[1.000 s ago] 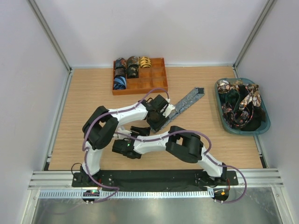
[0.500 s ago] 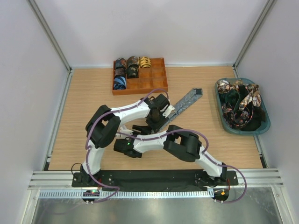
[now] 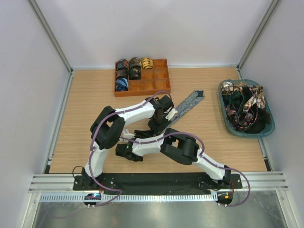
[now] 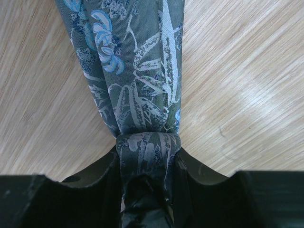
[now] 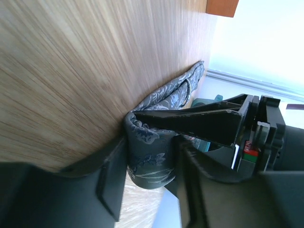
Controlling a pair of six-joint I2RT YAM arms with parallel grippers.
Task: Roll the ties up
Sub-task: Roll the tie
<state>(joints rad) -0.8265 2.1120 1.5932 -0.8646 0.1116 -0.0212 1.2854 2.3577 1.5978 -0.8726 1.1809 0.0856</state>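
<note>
Grey-blue tie (image 4: 137, 95) inside left tool (image 4: 147, 166)

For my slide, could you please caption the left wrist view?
Left jaws gripping a grey-blue tie, its end rolled, over a wooden table.

Top external: fixed high above the near edge, looking down and forward; the whole table (image 3: 85, 95) is in frame, seen from afar. Left wrist: very close, facing straight down onto the tie (image 4: 137, 95) and table. Right wrist: very close, low, rolled sideways, grazing along the table. Both wrist views share the tie's rolled end.
</note>
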